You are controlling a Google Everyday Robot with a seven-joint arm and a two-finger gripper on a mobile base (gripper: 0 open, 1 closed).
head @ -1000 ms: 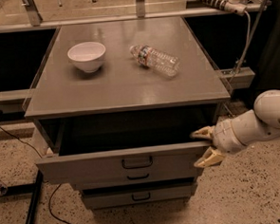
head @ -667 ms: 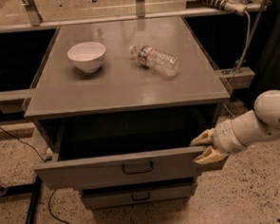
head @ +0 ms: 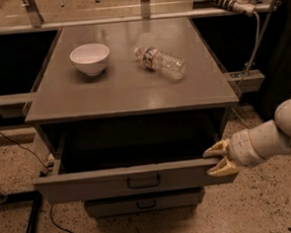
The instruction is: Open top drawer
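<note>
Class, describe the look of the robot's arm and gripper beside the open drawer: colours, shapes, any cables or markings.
The arm is smooth, white and rounded, built of bulbous segments. It ends by the top drawer in the gripper, which has two pale yellowish, tapered fingers. No cables or markings are visible on it.
</note>
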